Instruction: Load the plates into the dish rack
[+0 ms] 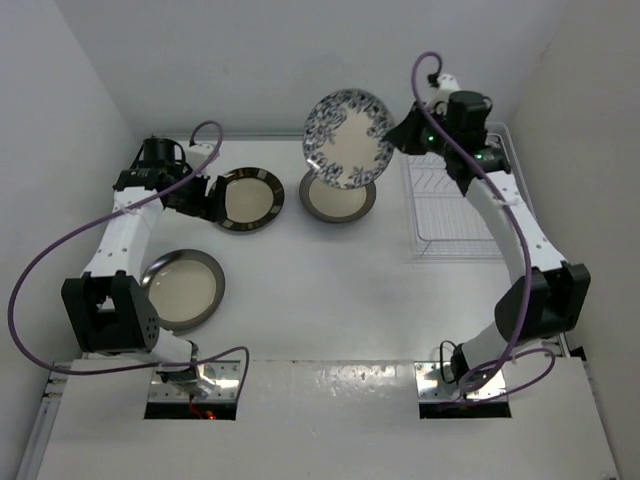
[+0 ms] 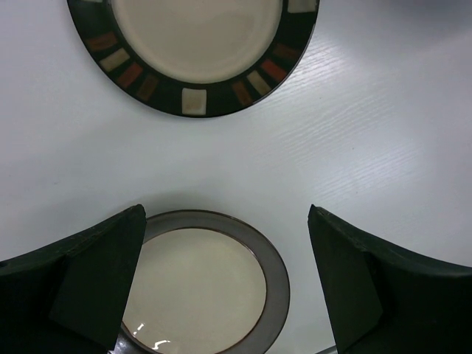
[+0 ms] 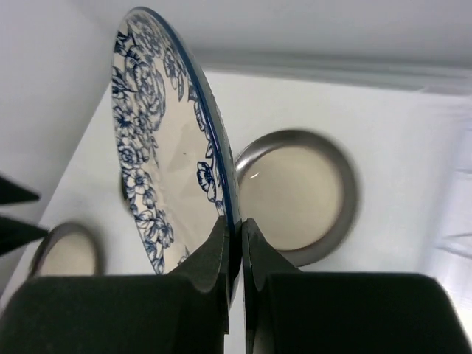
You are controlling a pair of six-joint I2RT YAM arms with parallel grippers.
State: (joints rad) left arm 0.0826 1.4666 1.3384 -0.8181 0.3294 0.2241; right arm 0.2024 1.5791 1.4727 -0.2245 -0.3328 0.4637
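Observation:
My right gripper (image 1: 394,137) (image 3: 234,227) is shut on the rim of the white plate with the blue floral pattern (image 1: 348,138) (image 3: 158,147), holding it tilted on edge in the air. Directly under it a silvery-rimmed plate (image 1: 338,199) (image 3: 296,193) lies flat on the table. The dish rack (image 1: 455,215) stands to the right, beneath the right arm. My left gripper (image 1: 203,196) (image 2: 226,215) hangs open beside the dark brown striped-rim plate (image 1: 248,198) (image 2: 198,51), holding nothing. A second silvery-rimmed plate (image 1: 182,288) (image 2: 210,284) shows between its fingers, lower down.
White walls close in the table at the back and both sides. The rack sits against the right wall. The left arm's purple cable (image 1: 60,250) loops out over the left part of the table.

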